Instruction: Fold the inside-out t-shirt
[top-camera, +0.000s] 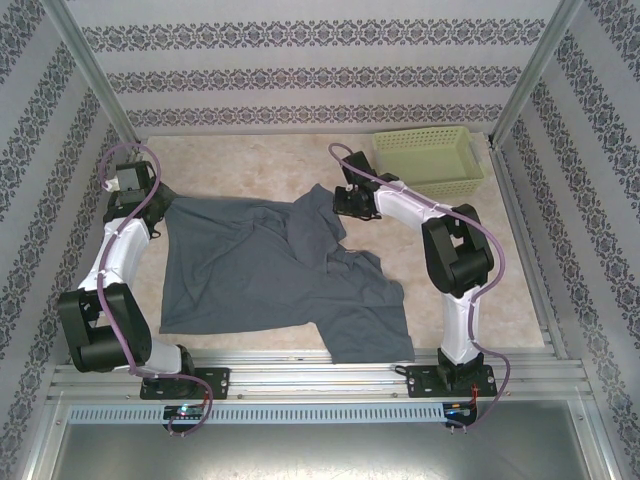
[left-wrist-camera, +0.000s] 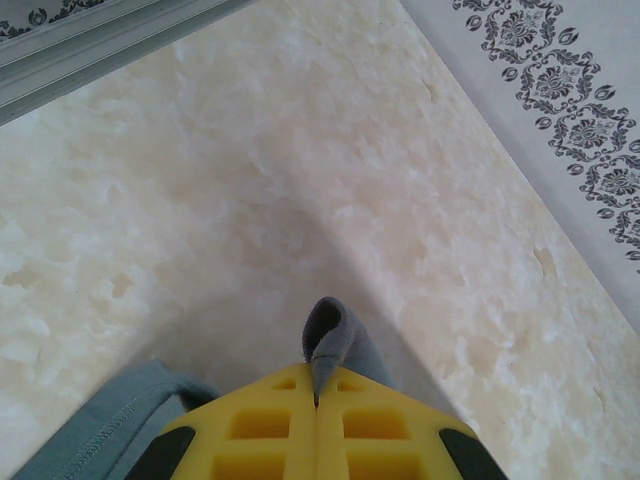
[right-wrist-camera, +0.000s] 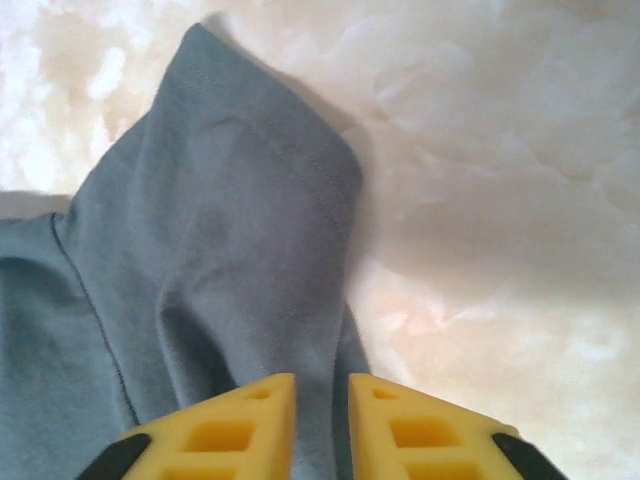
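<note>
The shirt, not yet folded beside the basket, is pinched by the left gripper; the right gripper is narrowly parted.

Inside-out t-shirt: soft, matt knit cloth in slate blue-grey, creased, with stitching showing along hems and seams (clearest at the sleeve in the right wrist view). Table: smooth, cream, marbled stone-look top with a faint sheen. Basket: light green plastic with latticed walls. Frame posts and near rail: pale, grooved, satin metal. Walls: matt sheet printed with a dark damask pattern. Left pincer and right pincer: matt yellow moulded plastic with recessed pockets. Arms: glossy white shells, black joints.
</note>
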